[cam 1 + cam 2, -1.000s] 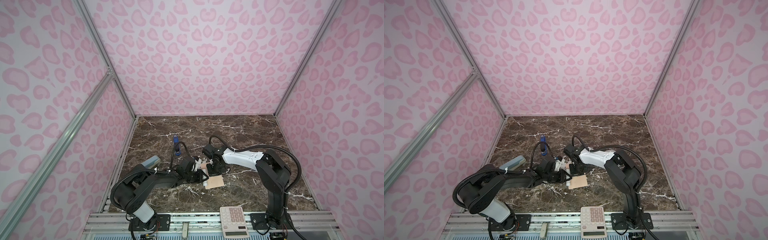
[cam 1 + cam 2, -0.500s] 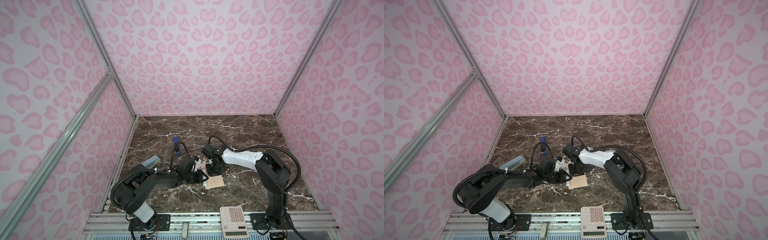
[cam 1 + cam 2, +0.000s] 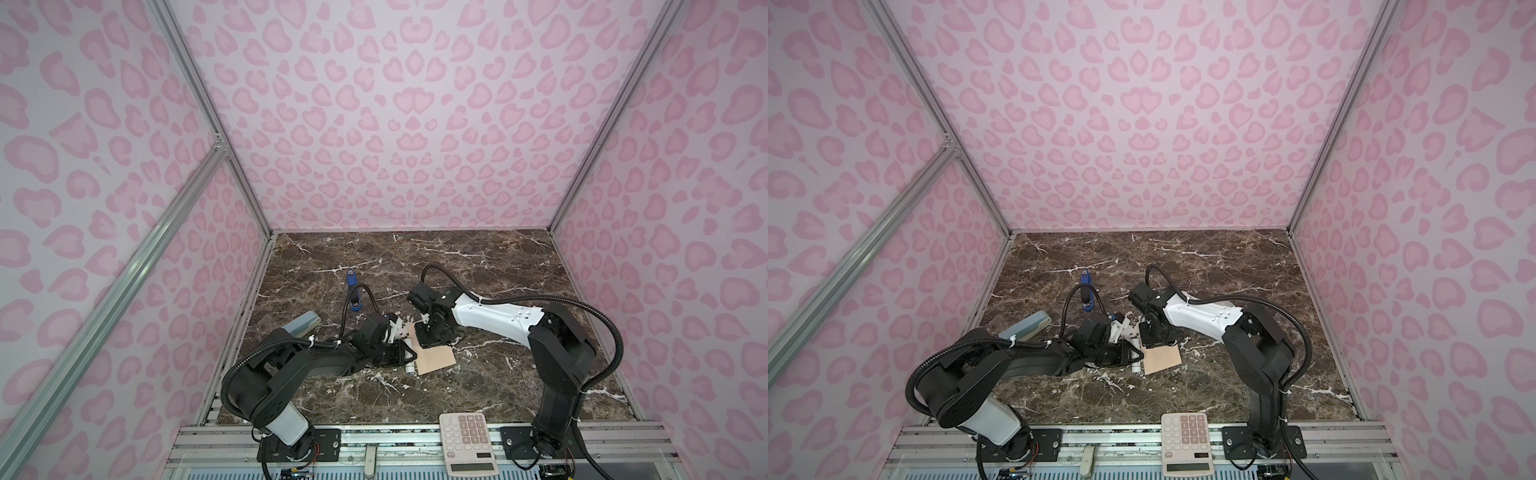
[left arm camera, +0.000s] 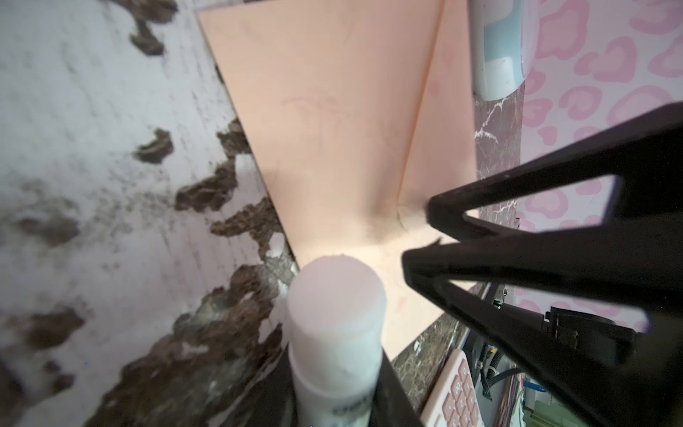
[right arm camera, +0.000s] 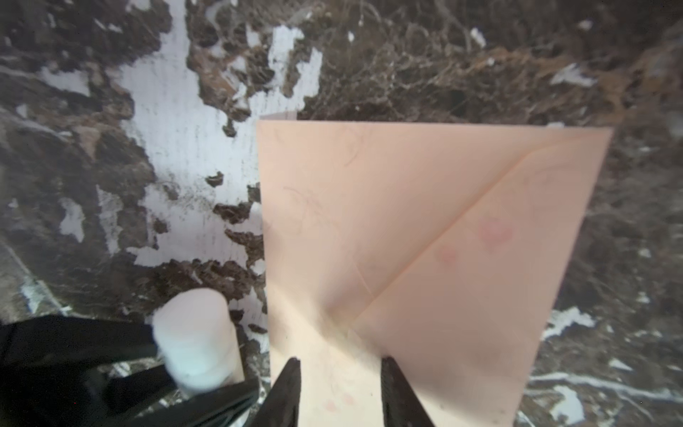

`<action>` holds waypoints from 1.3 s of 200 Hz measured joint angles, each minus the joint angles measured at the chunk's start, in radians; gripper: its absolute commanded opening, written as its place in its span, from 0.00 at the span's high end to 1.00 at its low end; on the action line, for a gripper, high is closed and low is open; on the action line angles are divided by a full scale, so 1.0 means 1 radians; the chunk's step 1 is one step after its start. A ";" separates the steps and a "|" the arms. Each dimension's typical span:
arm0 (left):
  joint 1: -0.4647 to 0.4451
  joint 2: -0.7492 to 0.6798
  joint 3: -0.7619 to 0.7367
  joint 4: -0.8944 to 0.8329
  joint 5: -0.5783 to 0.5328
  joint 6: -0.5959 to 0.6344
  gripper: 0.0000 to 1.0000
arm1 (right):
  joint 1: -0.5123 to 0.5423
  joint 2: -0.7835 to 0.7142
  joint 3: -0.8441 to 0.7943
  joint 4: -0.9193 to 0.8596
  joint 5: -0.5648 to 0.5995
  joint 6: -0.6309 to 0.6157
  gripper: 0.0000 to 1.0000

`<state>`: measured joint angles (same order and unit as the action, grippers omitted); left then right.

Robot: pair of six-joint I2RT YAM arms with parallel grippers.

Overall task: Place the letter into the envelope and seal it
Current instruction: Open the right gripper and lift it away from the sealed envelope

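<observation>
A: Right hand (image 5: 340, 360) first. How set?
B: Parted a little, with nothing pinched between. Both black fingers (image 5: 395, 395) tip-down over the envelope (image 5: 425, 229), near the end lying farther back on the desk (image 3: 478, 266). Lifted off the paper and opening.
A: And the left hand (image 3: 400, 355)?
B: Narrow, clamped round a white glue stick (image 4: 334, 332). Blunt end of the stick aimed at that same end of the envelope, just beside the edge on the left hand's side. Touching or not, cannot tell.
A: Whereabouts for the envelope overall?
B: Flat on the brown marble, roughly mid-desk, between the two hands in both top views. Peach face up, with a diagonal crease ending near the right hand's tips. Pointed flap laid down over the body, by the look of it. Stuck down or loose, cannot tell.
A: Any sign of the letter?
B: Not made out. Only a pale sliver (image 5: 282, 115) past one far corner of the envelope in the right wrist view, too small to name.
A: Anything else about?
B: White smears (image 5: 177, 166) on the desk right beside the envelope. A calculator (image 3: 469, 442) on the metal rail (image 3: 395, 434) at the front, well apart from the paper. A blue tool (image 3: 352, 291) farther back, behind the left hand. A pale blue-and-white gadget (image 3: 305, 324) off to the left of that hand, near the desk's left edge.
</observation>
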<state>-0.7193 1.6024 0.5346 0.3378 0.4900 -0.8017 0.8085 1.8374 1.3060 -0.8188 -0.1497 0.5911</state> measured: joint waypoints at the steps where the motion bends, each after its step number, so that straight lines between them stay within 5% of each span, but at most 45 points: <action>1: 0.000 0.000 0.000 0.000 0.000 0.000 0.96 | 0.000 -0.003 0.000 -0.001 0.000 0.000 0.60; 134: 0.000 -0.027 0.017 -0.039 -0.004 0.014 0.96 | -0.117 -0.164 -0.155 0.098 -0.184 0.006 0.62; 260: 0.000 -0.229 0.127 -0.264 -0.085 0.090 0.96 | -0.159 -0.403 -0.271 0.250 -0.156 -0.006 0.60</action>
<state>-0.7189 1.3739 0.6617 0.0742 0.4046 -0.7120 0.6498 1.4345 1.0351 -0.5690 -0.3054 0.5854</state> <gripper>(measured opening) 0.266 0.396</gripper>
